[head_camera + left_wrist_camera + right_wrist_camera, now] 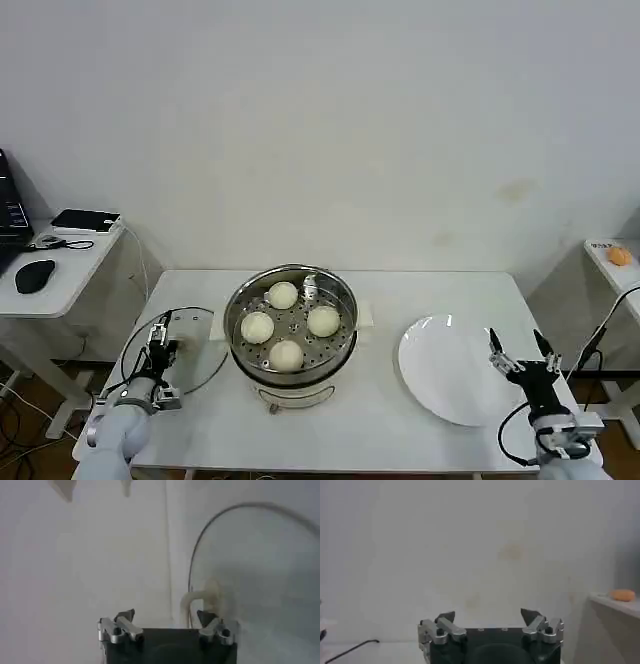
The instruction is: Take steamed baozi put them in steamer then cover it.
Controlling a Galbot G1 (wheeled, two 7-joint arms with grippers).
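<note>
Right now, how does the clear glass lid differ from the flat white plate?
The round clear glass lid with a cream bar handle is see-through; the flat round white plate is opaque. The lid lies on the steel steamer pot's left, by the open left gripper; the plate lies on its right, near the open right gripper. The lid has a handle; the plate has none. Both are round, lying on the white table.

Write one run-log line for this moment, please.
four cream-white round baozi in steel steamer | glass cover on table, off | left end effector open near it
</note>
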